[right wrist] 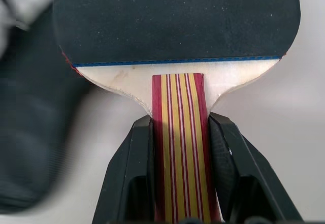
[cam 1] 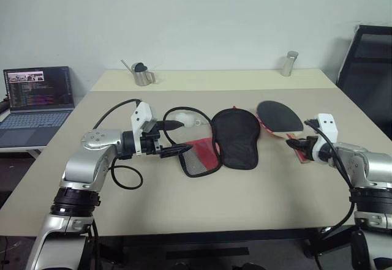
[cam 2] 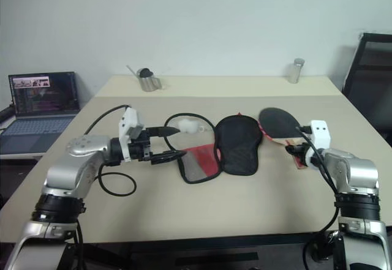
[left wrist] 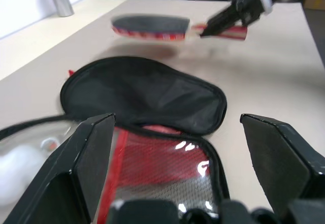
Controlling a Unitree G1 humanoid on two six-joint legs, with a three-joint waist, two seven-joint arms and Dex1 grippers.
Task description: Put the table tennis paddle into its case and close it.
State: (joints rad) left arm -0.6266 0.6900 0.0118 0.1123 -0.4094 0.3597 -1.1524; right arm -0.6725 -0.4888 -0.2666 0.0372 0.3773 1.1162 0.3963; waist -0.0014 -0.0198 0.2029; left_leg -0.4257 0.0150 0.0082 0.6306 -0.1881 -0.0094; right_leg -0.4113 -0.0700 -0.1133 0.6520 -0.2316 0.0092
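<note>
Clearly the right gripper (right wrist: 180, 132) has its two black fingers pressed against either side of the striped wooden handle of the paddle (right wrist: 175, 26), pinching it firmly; the right wrist view shows this grip close up, along with the black rubber face and the pale wood below it. From the head views, the paddle (cam 1: 280, 117) sits at the robot's right side of the table (cam 1: 245, 190), its round face pointing toward the far edge and lying just beside the case (cam 1: 234, 138). The left wrist view shows the paddle from the side, lifted a little above the tabletop with a shadow under it, which the head views do not make plain. The left gripper (cam 1: 177, 138) has its fingers spread wide, holding nothing, poised just beside the case's red mesh flap (cam 1: 199, 157). The case lies open in the middle of the table, black half flat, mesh half folded toward the left arm. A laptop (cam 1: 37, 101) stands off to the robot's left.
</note>
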